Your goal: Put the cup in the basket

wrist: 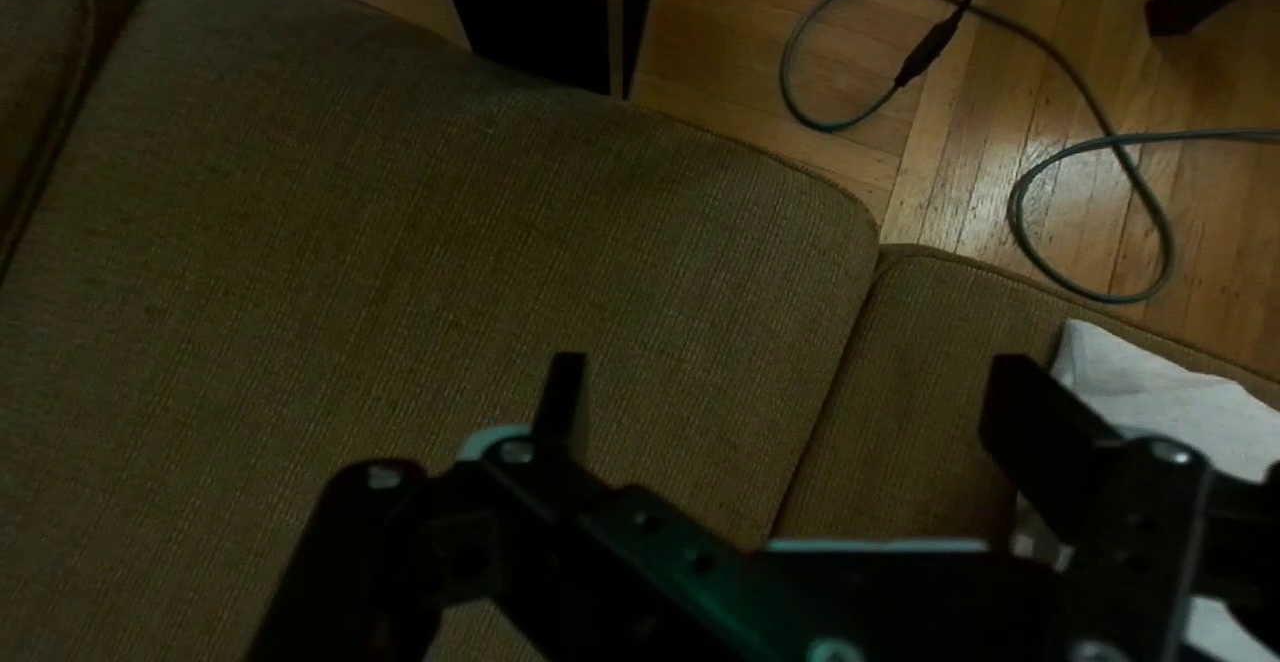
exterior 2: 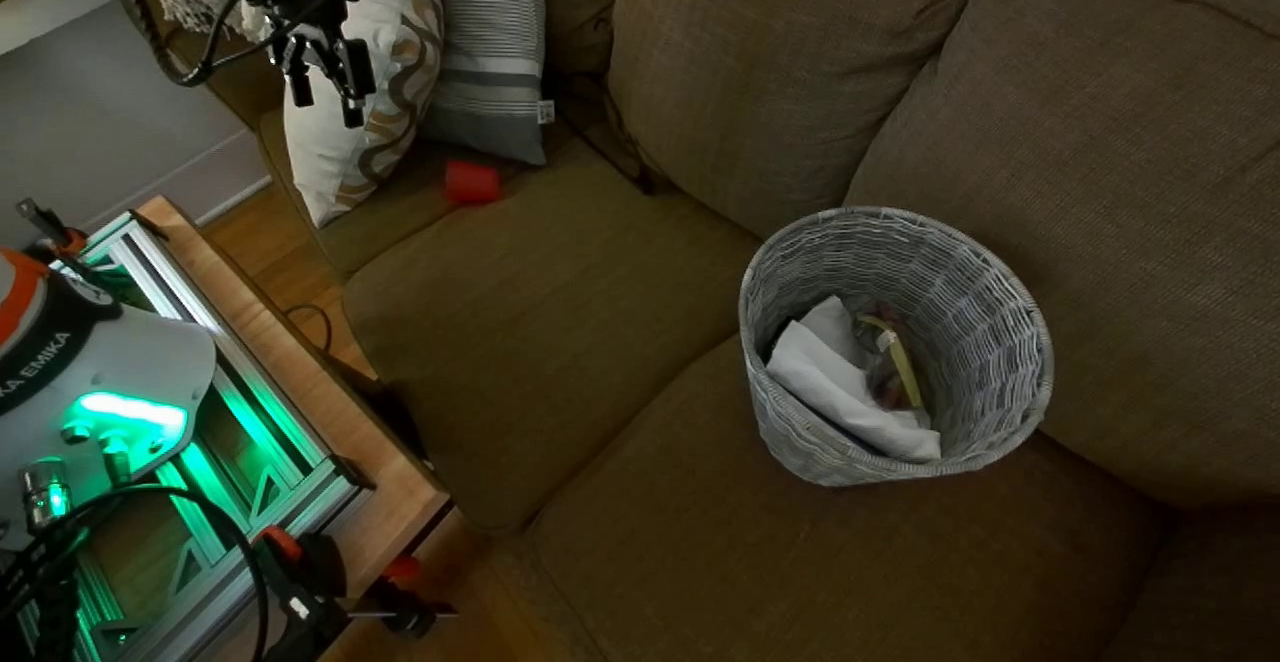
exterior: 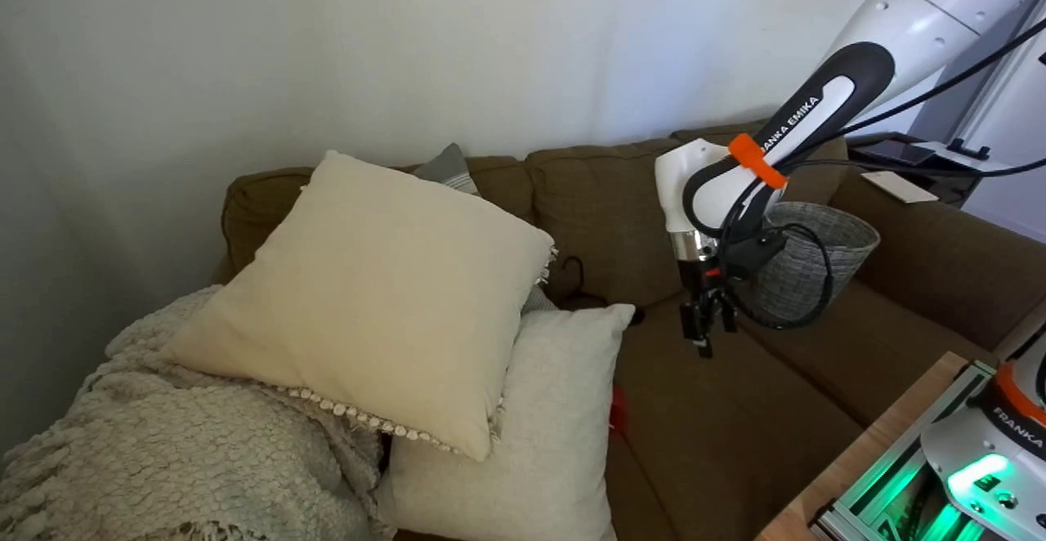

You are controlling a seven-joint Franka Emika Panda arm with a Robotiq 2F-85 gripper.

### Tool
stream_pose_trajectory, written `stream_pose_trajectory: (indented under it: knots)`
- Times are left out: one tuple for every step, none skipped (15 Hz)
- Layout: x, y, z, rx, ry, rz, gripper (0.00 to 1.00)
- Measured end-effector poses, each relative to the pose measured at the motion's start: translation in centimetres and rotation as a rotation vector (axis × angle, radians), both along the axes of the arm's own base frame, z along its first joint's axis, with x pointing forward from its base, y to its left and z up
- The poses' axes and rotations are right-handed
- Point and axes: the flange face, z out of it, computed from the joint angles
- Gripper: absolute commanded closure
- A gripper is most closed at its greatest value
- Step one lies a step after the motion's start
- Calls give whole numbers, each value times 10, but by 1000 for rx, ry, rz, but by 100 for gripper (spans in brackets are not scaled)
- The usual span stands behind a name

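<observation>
The cup is a small red cup (exterior 2: 472,183) lying on the brown sofa seat beside the pillows. In an exterior view only a part of the red cup (exterior: 619,410) shows behind a pale pillow's edge. It does not show in the wrist view. The light-grey woven basket (exterior 2: 985,312) sits on the sofa seat with white cloth and other items inside. The basket (exterior: 805,267) is partly covered by the arm in an exterior view. My gripper (exterior: 717,333) is open and empty above the sofa, also seen in an exterior view (exterior 2: 328,107) and the wrist view (wrist: 792,367).
A large cream pillow (exterior: 384,288) leans on a pale pillow (exterior: 531,426). A patterned pillow (exterior 2: 370,92) and a grey striped pillow (exterior 2: 490,52) stand near the cup. A wooden table (exterior 2: 390,502) carries the robot base. A cable (wrist: 1090,142) lies on the floor.
</observation>
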Motion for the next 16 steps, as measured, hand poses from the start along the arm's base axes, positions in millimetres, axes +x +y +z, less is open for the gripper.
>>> stream_pose_trajectory:
  knots:
    - [2,4,3,-6,-43,11,0]
    - [2,11,5,-9,-96,28,0]
    - [-2,19,6,-4,-156,45,0]
    - [-7,26,3,1,-212,69,0]
    - [-14,32,-2,6,-268,94,0]
    - [-20,37,-7,15,-326,116,0]
    - [-26,42,-13,24,-385,142,0]
    - [-30,47,-19,37,-442,166,0]
    - [-32,52,-26,57,-497,187,0]
    - [-33,54,-34,79,-546,205,0]
    - [-34,53,-44,101,-579,219,0]
    - [-34,49,-58,124,-600,229,0]
    - [-36,45,-75,142,-601,233,0]
    - [-41,43,-93,155,-590,237,0]
    - [-45,42,-111,165,-575,240,0]
    - [-50,40,-129,169,-556,243,0]
